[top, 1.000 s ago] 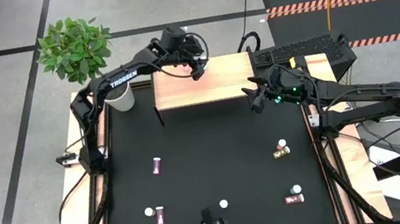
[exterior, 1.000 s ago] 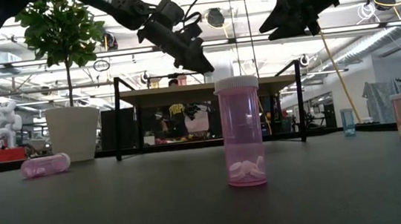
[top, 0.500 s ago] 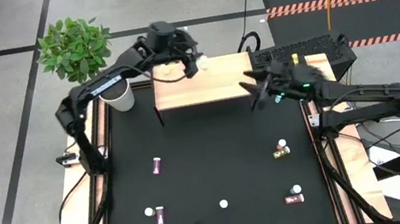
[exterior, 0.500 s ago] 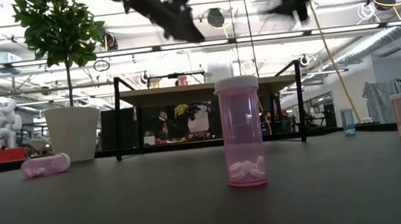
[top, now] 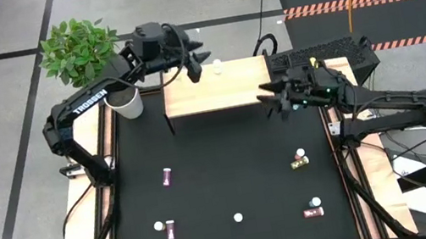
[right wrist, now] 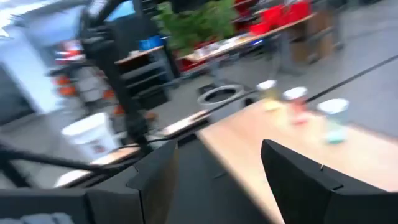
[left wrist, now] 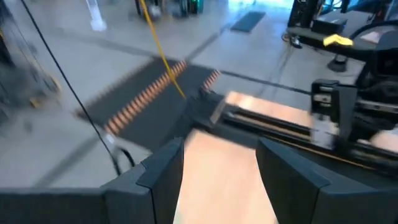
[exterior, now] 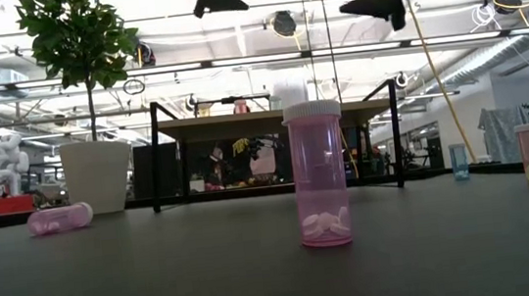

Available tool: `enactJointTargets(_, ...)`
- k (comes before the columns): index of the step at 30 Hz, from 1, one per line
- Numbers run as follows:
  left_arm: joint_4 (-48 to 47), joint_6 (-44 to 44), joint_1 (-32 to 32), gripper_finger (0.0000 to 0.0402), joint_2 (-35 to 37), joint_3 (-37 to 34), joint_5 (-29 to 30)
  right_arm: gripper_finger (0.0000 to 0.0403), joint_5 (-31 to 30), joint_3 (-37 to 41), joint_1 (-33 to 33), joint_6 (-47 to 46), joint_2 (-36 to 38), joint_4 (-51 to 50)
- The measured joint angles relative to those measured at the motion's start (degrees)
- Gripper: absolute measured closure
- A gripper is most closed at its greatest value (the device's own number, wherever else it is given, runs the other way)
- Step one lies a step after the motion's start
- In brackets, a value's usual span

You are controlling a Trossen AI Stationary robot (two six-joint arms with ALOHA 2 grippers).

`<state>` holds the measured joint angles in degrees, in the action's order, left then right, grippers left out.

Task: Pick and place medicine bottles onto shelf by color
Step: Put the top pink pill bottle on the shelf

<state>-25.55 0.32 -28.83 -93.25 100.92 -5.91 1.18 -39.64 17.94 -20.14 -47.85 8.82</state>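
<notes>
Seen from above, the left hand [top: 193, 61] hangs over the far left part of the shelf [top: 231, 95], its fingers [left wrist: 163, 171] parted with nothing between them. The right hand [top: 272, 100] hovers at the shelf's right end, above the edge of the black bench [top: 221, 170], and its fingers [right wrist: 158, 174] also stand apart and empty.

A white-capped bottle [top: 217, 67] stands on the far edge of the shelf, just beside the left hand. The right wrist camera shows three small bottles [right wrist: 297, 99] in a row on the wooden top, yellow, pink and teal through the motion blur.

On the bench, a pink bottle [top: 168, 176] lies on its side left of centre. Near the front left, a capped bottle [top: 159, 227] stands just beside another pink one [top: 170, 227] lying down. A lone bottle [top: 238, 217] stands near the front centre; from bench height it appears as an upright pink bottle [exterior: 318, 174] with pills at its bottom. To the right, a yellow bottle [top: 298, 161] lies with a white cap next to it, and near the front right a pink bottle [top: 313, 212] lies beside an upright capped one [top: 316, 203].

A leafy plant [top: 80, 50] in a white pot [top: 128, 104] stands at the bench's far left corner, well apart from the bottles
</notes>
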Motion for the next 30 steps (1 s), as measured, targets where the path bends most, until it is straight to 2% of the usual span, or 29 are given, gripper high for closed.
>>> enactJointTargets(7, -11.3, -9.7, 6.5, 0.0199, 0.5, 0.0, 0.5, 0.0176, 0.6, 1.0, -5.9, -4.8, -1.8, 0.1)
enactJointTargets(13, -24.3, -20.2, 16.3, 0.0199, 2.3, -0.2, 15.6, 0.0177, -1.2, 4.9, -13.5, -6.2, -1.5, 2.0)
enactJointTargets(16, -31.3, -25.4, 22.0, 0.0199, 3.6, 0.0, 22.5, 0.0177, -6.7, 8.7, -17.9, -5.9, -1.6, 6.7)
enactJointTargets(20, -42.5, -32.6, 28.0, 0.0199, 3.7, 0.0, 27.7, 0.0177, -18.6, 13.9, -23.4, -8.2, -1.6, 16.8)
enactJointTargets(23, -49.1, -38.2, 31.2, 0.0199, 3.8, -1.1, 30.6, 0.0177, -25.4, 15.0, -27.5, -9.9, -1.6, 18.3)
enactJointTargets(26, -48.8, -41.3, 33.6, 0.0199, 5.6, -7.3, 31.9, 0.0177, -29.0, 14.5, -31.5, -11.8, -2.1, 16.7)
enactJointTargets(30, -40.3, -45.3, 34.7, 0.0199, 10.7, -20.9, 30.9, 0.0181, -34.3, 11.2, -37.0, -14.8, -3.6, 11.1)
